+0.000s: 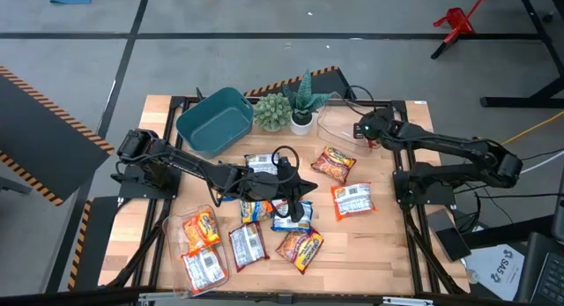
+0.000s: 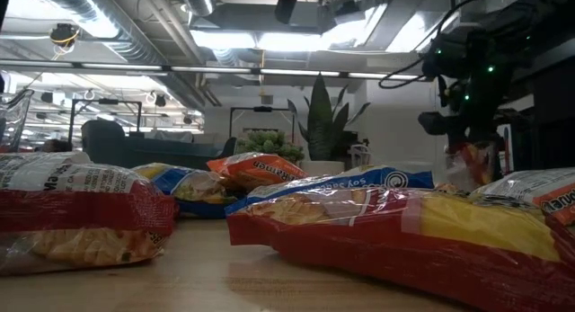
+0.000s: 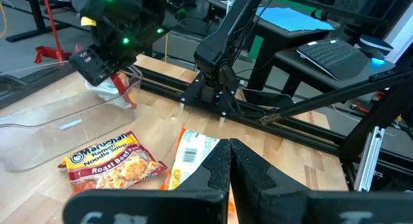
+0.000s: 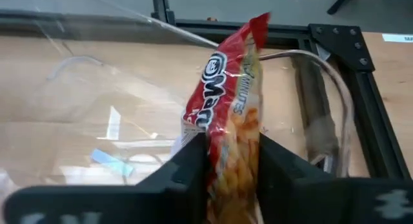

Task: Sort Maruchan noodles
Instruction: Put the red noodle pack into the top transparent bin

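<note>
- The right pincer (image 4: pixel 232 161) is hanging over the clear plastic tub (image 1: pixel 339 121) at the far right of the surface (image 1: pixel 379 244), with a red Maruchan packet (image 4: pixel 229 108) standing on edge between its two fingers.
- In the right wrist view the fingers are pressing both faces of that packet, so the pincer is part-way open and gripping it; whether the grip is loosening cannot be told.
- The step in hand looks like the drop-off: the red packet is being carried to the tub, and the tub's clear wall and floor are lying directly beneath it.
- The left pincer (image 3: pixel 230 161) is resting with its fingers pressed together and holding nothing, above the pile in the middle of the surface, just short of an orange packet (image 3: pixel 187 161) showing its barcode.
- A roast beef packet (image 3: pixel 111 166) is lying flat beside the tub, near that orange one.
- The remaining packets (image 1: pixel 251 240) are lying scattered across the near half of the surface, some overlapping; the teal bin (image 1: pixel 214 119) is sitting at the far left beside two potted plants (image 1: pixel 288 108).
- The next move probably calls for the right fingers to spread so the red packet falls inside the tub, then for that arm to lift clear of the rim.
</note>
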You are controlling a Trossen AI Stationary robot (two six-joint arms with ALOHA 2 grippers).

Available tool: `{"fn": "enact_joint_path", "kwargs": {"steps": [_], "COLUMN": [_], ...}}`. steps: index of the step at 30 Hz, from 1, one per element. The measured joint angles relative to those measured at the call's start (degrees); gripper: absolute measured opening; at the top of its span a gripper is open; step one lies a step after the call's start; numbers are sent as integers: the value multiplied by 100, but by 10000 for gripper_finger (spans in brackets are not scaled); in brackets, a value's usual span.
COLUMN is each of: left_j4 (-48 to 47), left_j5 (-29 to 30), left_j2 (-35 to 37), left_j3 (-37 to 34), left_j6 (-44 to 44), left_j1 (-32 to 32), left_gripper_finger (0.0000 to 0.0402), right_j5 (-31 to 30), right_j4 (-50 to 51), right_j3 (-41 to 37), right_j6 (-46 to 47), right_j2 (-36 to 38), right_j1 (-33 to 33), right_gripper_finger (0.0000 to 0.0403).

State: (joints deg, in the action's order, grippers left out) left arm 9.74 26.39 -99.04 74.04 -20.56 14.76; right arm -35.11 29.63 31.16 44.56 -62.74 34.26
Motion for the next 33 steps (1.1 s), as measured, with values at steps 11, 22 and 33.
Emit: {"fn": "enact_joint_path", "kwargs": {"steps": [11, 22, 33], "left_j4": [-23, -315, -563], "left_j5": [-4, -28, -391], "left_j2": [0, -4, -587], "left_j3": [0, -2, -186], "left_j6": [7, -25, -141], "left_j1": [2, 1, -766], "left_gripper_finger": [0, 0, 0], "right_j5": [448, 2444, 3009], "right_j4": [-535, -997, -501], "right_j3": [-4, -4, -4], "right_j6": [-879, -1952, -2057], "right_j2": [210, 1133, 1163], "right_j1": [-11, -28, -1861], "right_gripper_finger": [230, 275, 276]}}
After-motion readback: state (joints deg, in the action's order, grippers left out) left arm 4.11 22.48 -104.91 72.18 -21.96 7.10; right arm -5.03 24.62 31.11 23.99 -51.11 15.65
